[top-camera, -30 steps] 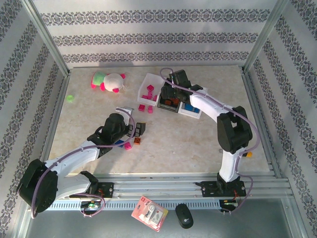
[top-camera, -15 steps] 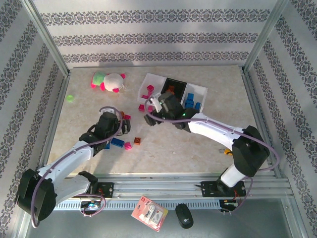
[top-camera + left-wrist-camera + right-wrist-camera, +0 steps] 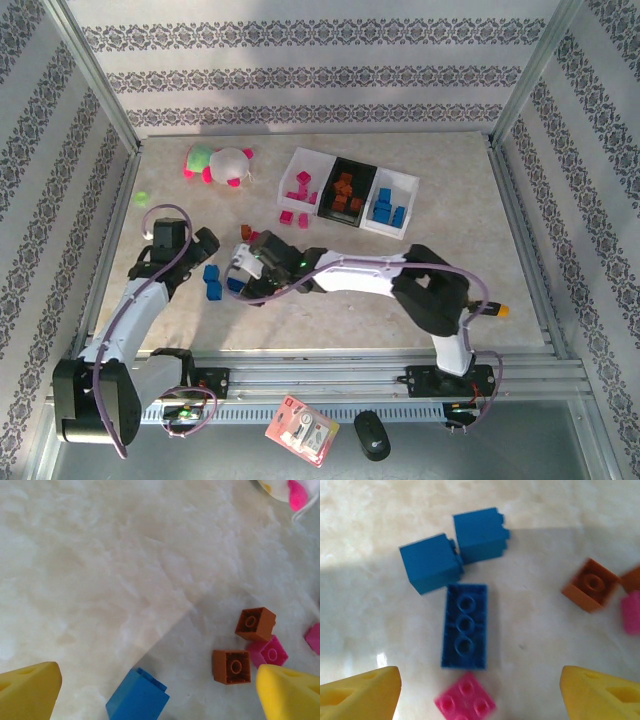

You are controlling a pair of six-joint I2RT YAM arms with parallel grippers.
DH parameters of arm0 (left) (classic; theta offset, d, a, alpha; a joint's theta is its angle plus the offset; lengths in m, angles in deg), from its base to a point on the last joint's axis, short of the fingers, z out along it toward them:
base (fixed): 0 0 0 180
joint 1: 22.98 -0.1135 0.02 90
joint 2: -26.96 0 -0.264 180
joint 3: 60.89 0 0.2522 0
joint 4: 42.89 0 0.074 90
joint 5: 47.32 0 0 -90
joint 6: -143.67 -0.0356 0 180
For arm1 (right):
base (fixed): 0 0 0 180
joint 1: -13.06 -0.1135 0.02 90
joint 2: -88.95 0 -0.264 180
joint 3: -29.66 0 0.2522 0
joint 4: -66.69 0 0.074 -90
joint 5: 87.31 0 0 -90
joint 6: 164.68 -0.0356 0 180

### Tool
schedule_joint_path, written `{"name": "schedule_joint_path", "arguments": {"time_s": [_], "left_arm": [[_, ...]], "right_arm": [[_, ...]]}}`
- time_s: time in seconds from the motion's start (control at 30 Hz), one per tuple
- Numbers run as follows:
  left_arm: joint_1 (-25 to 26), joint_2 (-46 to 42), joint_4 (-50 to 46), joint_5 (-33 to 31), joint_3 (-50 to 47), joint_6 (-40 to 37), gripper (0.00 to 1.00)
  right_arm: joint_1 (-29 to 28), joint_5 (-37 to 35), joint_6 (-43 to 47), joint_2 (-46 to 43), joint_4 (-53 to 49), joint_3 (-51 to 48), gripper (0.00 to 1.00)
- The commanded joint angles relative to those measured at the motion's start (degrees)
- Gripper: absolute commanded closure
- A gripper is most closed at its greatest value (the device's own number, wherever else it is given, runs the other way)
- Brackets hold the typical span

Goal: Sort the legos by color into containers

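Three trays stand in a row at the back: a white tray [image 3: 318, 159] with pink legos, a black tray [image 3: 357, 166] with orange-brown ones, and a white tray [image 3: 404, 183] with blue ones. Two pink legos [image 3: 294, 219] lie loose in front of them. My right gripper [image 3: 248, 262] [image 3: 480, 695] is open, low over a flat blue lego [image 3: 465, 626] and a pink lego [image 3: 465, 702]; two blue blocks [image 3: 430, 562] and an orange-brown lego [image 3: 591, 584] lie beyond. My left gripper [image 3: 200, 248] [image 3: 157, 692] is open and empty, with a blue lego [image 3: 137, 697] and two orange-brown legos [image 3: 231, 666] before it.
A pink-white plush toy [image 3: 220, 163] lies at the back left, and a small light-green piece [image 3: 142, 198] sits near the left wall. A small orange object [image 3: 497, 311] lies by the right arm. Metal frame posts and patterned walls close in the table.
My right arm has swung from the trays down and left to the loose legos at centre left. My left arm has drawn back to the left, away from them.
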Motion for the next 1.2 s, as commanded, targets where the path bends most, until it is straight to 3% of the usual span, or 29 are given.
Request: {"name": "schedule_joint_path", "arguments": {"time_s": [0.0, 0.33, 0.63, 1.0, 1.17], "left_arm": [[-3.5, -1.3, -3.3, 4.6, 1.7, 3.0, 0.01], [-5.5, -2.9, -2.6, 4.9, 0.2, 2.7, 0.01], [-5.6, -3.0, -2.1, 5.3, 0.2, 1.3, 0.01], [-4.9, -3.1, 0.7, 8.2, -0.8, -1.3, 0.01], [-0.7, -4.5, 4.2, 7.6, -1.4, -2.6, 0.01]], "right_arm": [[-0.9, 2.2, 2.0, 4.3, -0.7, 5.4, 0.19], [-1.2, 3.7, 1.7, 14.2, -5.2, 14.8, 0.34], [-1.3, 3.0, 2.5, 13.9, -7.0, 15.8, 0.66], [-0.6, -4.6, 2.7, 3.8, -3.7, 8.3, 0.69], [1.9, -7.4, 0.0, -3.8, 0.3, 0.9, 0.7]]}}
